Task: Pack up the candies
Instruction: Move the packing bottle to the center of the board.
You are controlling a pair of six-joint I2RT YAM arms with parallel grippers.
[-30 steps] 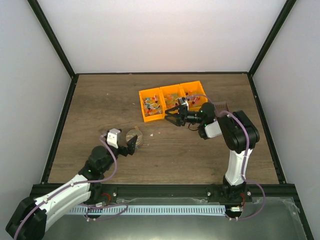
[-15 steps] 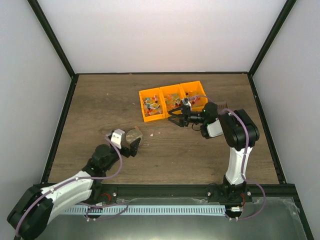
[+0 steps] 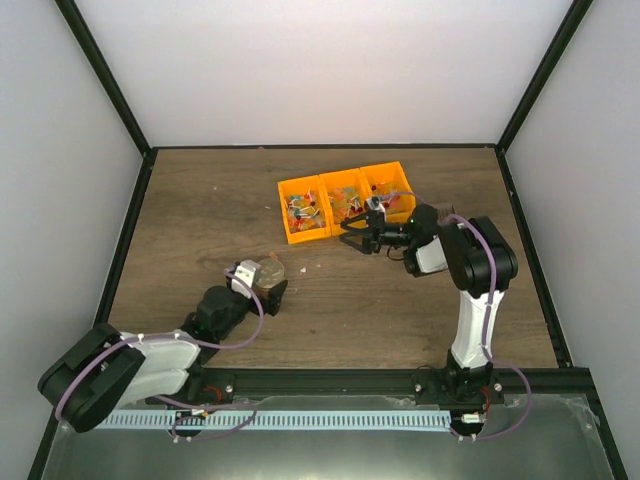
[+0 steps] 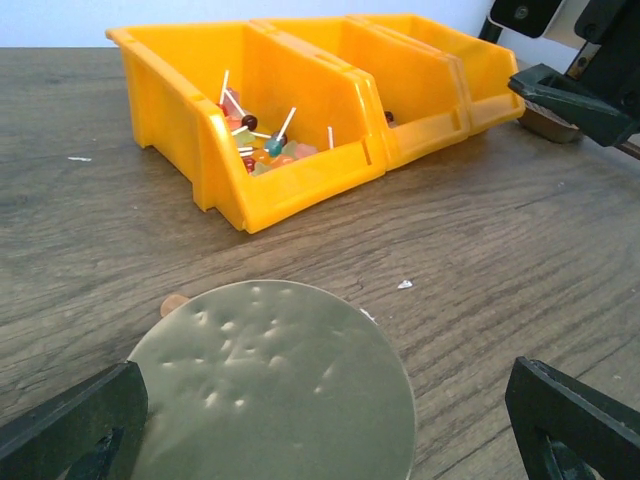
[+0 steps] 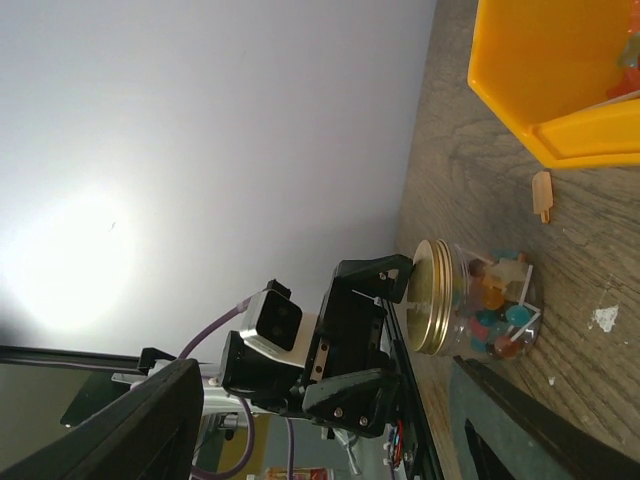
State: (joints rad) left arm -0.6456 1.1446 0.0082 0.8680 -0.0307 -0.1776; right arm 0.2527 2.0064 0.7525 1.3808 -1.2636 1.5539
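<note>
Left fingers (image 4: 70,425), spread, flank the gold lid (image 4: 275,390) on the jar (image 5: 470,270); right fingers (image 5: 120,430) gape too. With candies (image 5: 495,315) inside, capping seems underway: next, grip the lid squarely.

A dark wood-grain surface (image 3: 200,220) spreads beneath the left pincer (image 3: 268,282) and the right pincer (image 3: 350,238), edged by black rails (image 3: 122,250). Plain white walls (image 3: 320,70) rise beyond them and at either side. Past the left pincer, the right wrist view shows a soft bright glow (image 5: 80,250) on the wall.
</note>
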